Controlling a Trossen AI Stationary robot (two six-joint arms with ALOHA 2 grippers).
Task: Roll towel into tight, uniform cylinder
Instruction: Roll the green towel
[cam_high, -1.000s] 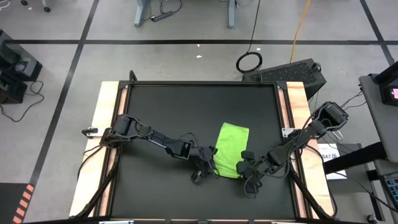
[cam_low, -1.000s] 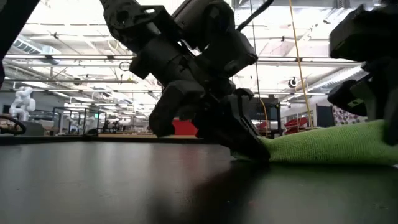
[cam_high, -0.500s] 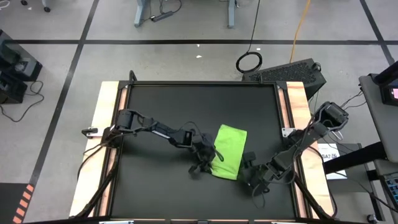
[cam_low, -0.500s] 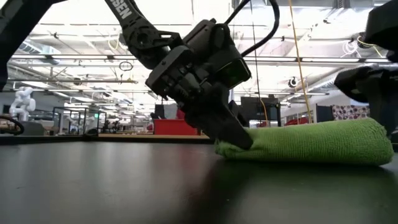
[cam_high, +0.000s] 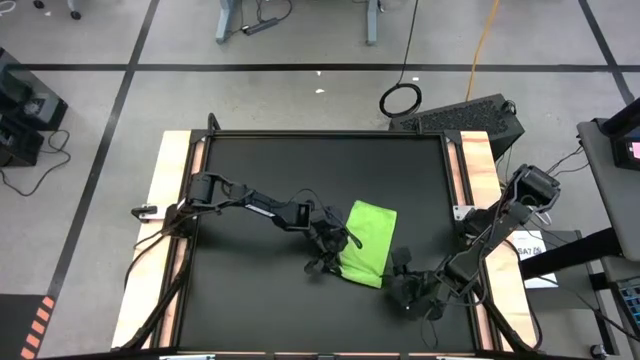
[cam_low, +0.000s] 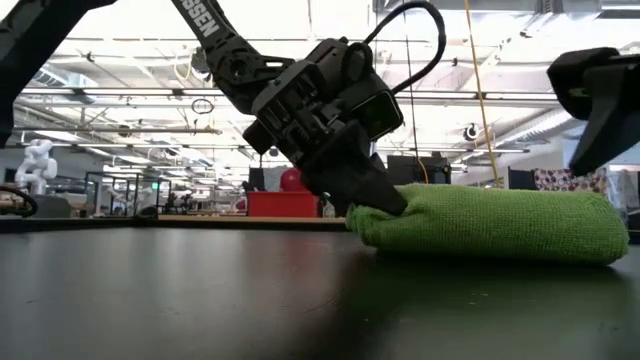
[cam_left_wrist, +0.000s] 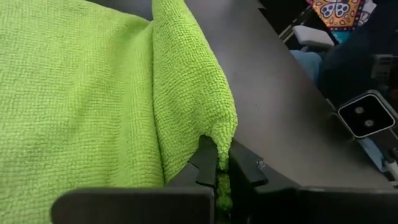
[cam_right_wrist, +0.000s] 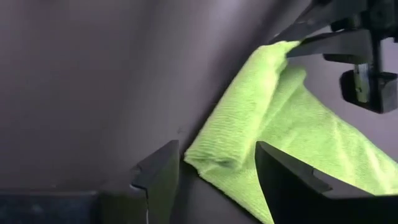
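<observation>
Two tools work at one cloth. The left tool (cam_left_wrist: 217, 177) is pressed together on a fold of the towel (cam_high: 367, 243), pinching the rolled edge at its near corner; in the low view the left tool (cam_low: 375, 200) bites into that end just above the bench (cam_high: 260, 180). The right tool (cam_right_wrist: 214, 174) stands spread and empty, at the towel's opposite near corner, its fingers (cam_right_wrist: 283, 177) straddling a folded edge of the cloth; from above, the right tool (cam_high: 410, 290) sits at the green edge.

The towel lies near the middle of the bench, partly folded over itself at its near end, with the far part flat. Seen level, the towel (cam_low: 490, 222) is a low, soft hump and not yet a firm cylinder.

With only one end of the roll pinched, I judge the main risk to be an uneven turn: the gripped end could wind tighter and travel ahead, giving a cone. The free end could also relax and unroll while the right tool stays off it. A pull along the bench might drag the whole cloth sideways.
</observation>
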